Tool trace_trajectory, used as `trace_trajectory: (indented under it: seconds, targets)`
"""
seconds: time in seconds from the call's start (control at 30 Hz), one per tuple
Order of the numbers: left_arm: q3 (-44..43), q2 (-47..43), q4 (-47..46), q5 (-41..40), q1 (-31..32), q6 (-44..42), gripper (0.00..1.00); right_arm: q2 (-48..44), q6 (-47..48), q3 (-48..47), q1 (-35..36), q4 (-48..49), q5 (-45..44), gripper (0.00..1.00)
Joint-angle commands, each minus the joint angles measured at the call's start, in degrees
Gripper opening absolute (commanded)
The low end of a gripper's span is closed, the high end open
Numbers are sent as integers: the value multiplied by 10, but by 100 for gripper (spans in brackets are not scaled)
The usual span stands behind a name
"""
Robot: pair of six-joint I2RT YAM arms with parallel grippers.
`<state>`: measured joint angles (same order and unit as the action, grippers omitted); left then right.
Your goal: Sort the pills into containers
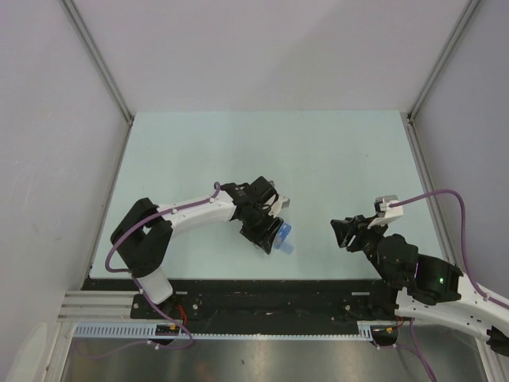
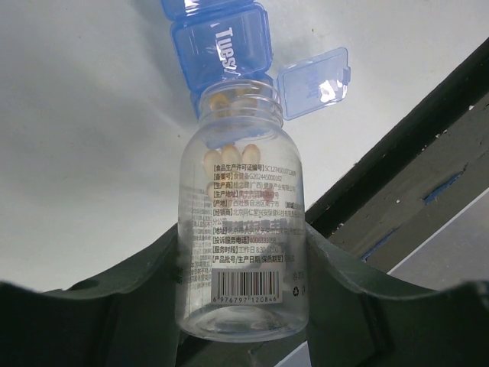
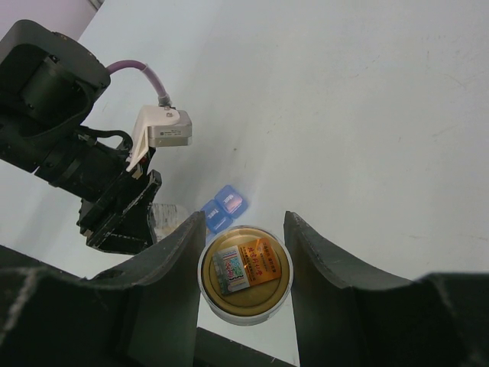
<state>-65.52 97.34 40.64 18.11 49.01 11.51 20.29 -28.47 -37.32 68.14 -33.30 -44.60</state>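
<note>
My left gripper [image 2: 243,246] is shut on a clear labelled pill bottle [image 2: 241,229], held near its base. The bottle is uncapped, and its mouth points down at the blue pill box [image 2: 221,34], the containers. Several pale yellow pills [image 2: 229,155] lie inside near the neck. The compartment under the mouth has its lid [image 2: 313,82] flipped open; the one marked "Tues" is closed. In the top view, the left gripper [image 1: 270,223] is over the pill box [image 1: 285,235]. My right gripper [image 3: 244,229] is shut on the bottle's round gold cap [image 3: 244,274], apart to the right [image 1: 343,232].
The pale table [image 1: 262,151] is walled by grey panels at the left, back and right. A black rail [image 1: 262,293] runs along its near edge, just below the pill box. From the right wrist, the left arm's wrist and camera [image 3: 164,130] stand beside the pill box [image 3: 225,206].
</note>
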Motion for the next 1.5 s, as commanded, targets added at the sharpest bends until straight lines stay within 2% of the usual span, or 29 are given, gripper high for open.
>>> trace_trajectory:
  seconds: [0.0,1.47]
  targets:
    - [-21,-2,6,-6,2,-18,0,-5,-7,1,3,2,-16,0]
    - [6,-46,-30,-17,13,-1,1,-8,-5,1,7,1,-21,0]
